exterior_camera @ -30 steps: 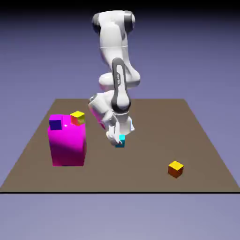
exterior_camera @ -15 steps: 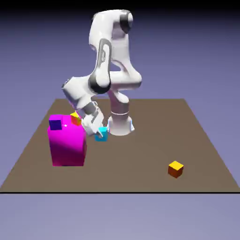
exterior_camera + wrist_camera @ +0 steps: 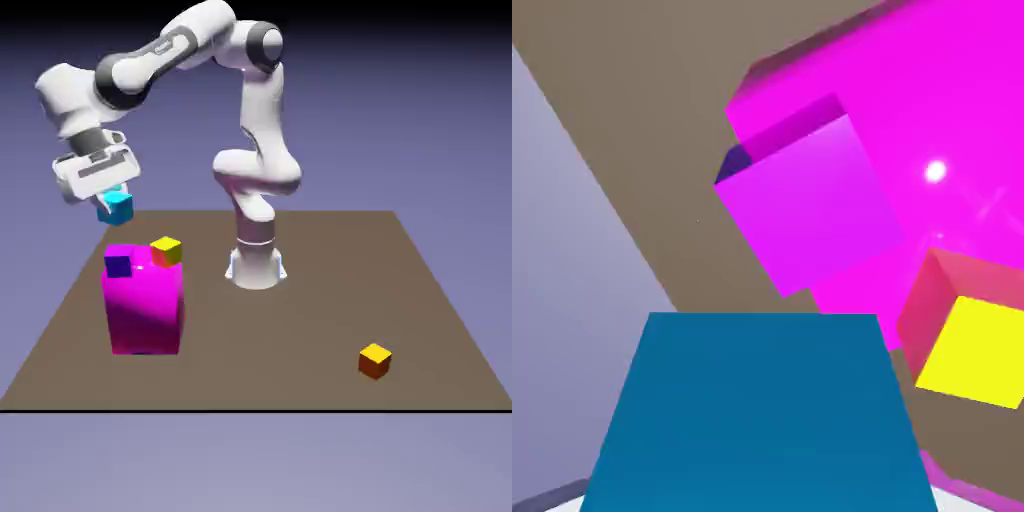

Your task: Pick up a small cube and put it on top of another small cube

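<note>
The gripper (image 3: pixel 110 196) is clenched on the small cyan cube (image 3: pixel 116 207), holding it in the air above the big magenta block (image 3: pixel 143 310), well clear of its top. Two small cubes rest on that block's top: a dark blue cube (image 3: pixel 118 265) and a yellow-topped cube (image 3: pixel 166 250) beside it. In the hand view the cyan cube (image 3: pixel 757 410) fills the bottom, hiding the fingertips, with the block (image 3: pixel 932 110) beyond. Another yellow-topped cube (image 3: pixel 375 360) sits alone on the brown table (image 3: pixel 300 340).

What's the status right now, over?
Claw shut on cyan cube, held in the air. Dark blue cube below, atop magenta block. Nothing between them.
</note>
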{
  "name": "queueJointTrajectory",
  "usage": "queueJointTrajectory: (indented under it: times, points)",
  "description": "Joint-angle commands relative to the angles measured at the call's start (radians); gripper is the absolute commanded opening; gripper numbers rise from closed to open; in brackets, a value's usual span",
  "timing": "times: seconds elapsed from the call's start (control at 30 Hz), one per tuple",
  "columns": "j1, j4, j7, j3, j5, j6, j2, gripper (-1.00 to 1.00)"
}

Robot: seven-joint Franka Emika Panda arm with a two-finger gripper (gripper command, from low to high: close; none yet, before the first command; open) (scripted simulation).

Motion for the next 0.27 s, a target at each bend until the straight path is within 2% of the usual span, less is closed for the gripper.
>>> queueJointTrajectory:
  times: [0.0, 0.1, 0.13, 0.23]
  points:
    - [0.006, -0.033, -0.012, 0.006, 0.013, 0.042, 0.011, -1.0]
    - [0.024, -0.126, -0.046, 0.024, 0.053, 0.163, 0.042, -1.0]
    - [0.024, -0.126, -0.046, 0.024, 0.053, 0.163, 0.042, 1.0]
    - [0.011, -0.059, -0.021, 0.011, 0.024, 0.076, 0.02, 1.0]
